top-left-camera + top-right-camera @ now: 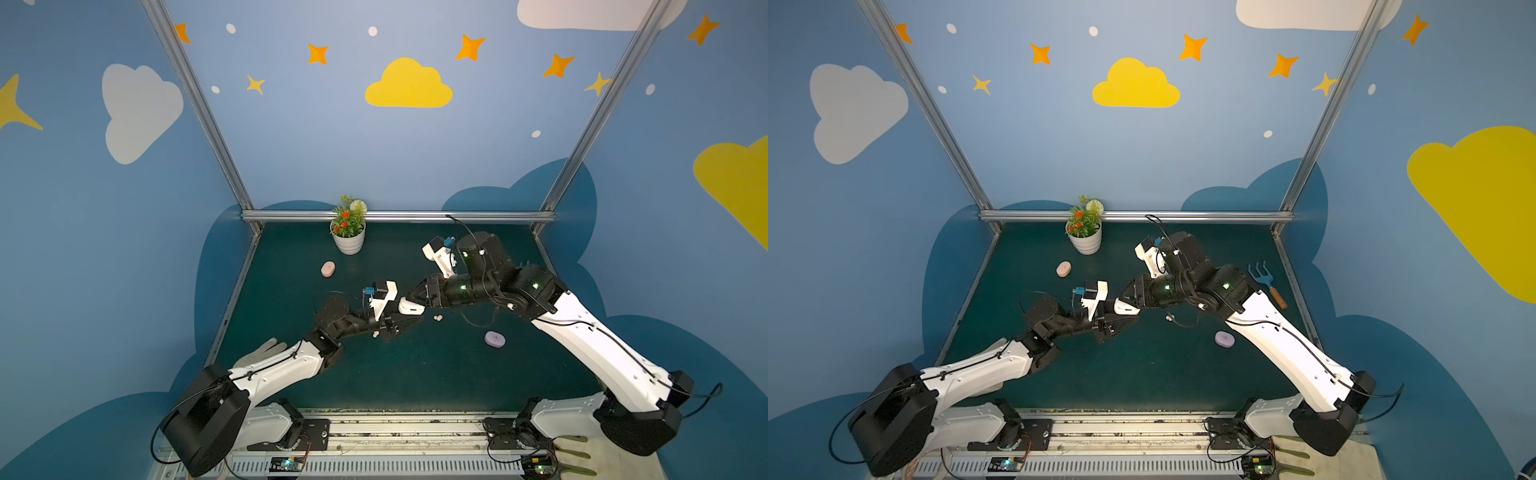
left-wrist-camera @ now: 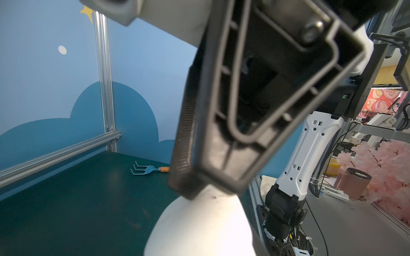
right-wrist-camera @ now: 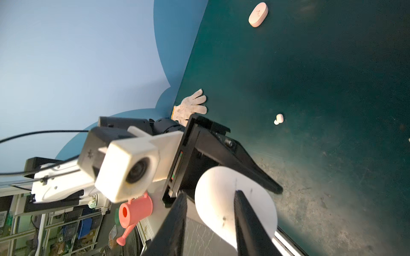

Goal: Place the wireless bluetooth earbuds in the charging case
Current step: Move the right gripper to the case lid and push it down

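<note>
A white oval charging case [image 1: 411,308] [image 1: 1126,308] hangs above the dark green mat, with my left gripper [image 1: 411,316] [image 1: 1128,315] shut on it. In the left wrist view the case [image 2: 199,226] fills the bottom edge. My right gripper [image 1: 409,297] [image 1: 1124,296] [image 3: 210,194] meets it from the other side, jaws apart. One of its fingers [image 3: 248,221] lies across the case [image 3: 217,199]; the other stands clear. One whitish earbud lies on the mat just right of the case. Another earbud [image 3: 279,119] lies below the left arm.
A lilac case [image 1: 494,338] [image 1: 1224,339] lies front right, a pink case [image 1: 328,269] [image 3: 258,14] back left. A flower pot [image 1: 348,237] stands at the back rail. A blue hand rake [image 1: 1266,282] [image 2: 148,169] lies at the right edge, a work glove [image 1: 266,353] at the left.
</note>
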You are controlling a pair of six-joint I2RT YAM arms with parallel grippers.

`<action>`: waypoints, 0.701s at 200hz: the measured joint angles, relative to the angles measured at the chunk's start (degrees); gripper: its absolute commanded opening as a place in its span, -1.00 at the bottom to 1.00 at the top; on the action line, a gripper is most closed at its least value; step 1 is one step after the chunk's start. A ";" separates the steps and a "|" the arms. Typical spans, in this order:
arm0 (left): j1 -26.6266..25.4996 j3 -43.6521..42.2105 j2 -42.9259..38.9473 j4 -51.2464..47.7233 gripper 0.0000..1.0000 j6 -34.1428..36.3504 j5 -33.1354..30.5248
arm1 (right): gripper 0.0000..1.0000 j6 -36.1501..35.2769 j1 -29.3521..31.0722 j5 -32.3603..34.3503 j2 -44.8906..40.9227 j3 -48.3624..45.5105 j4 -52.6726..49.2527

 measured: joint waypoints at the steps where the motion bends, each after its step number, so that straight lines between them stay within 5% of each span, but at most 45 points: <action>1: 0.00 0.00 0.00 -0.02 -0.61 0.00 -0.02 | -0.31 0.04 0.09 0.00 -0.09 -0.09 -0.09; 46: 0.00 -0.09 0.02 -1.44 -0.60 0.24 -0.15 | -0.27 -0.04 2.49 2.60 0.31 0.63 -3.91; 90: 0.00 -0.09 0.00 -1.57 -0.60 0.26 -0.33 | 0.27 -0.02 3.54 9.09 2.08 4.87 -8.68; 140: -0.07 -0.07 0.00 -1.57 -0.60 0.44 -0.33 | 0.37 1.46 4.04 11.32 4.79 5.64 -8.79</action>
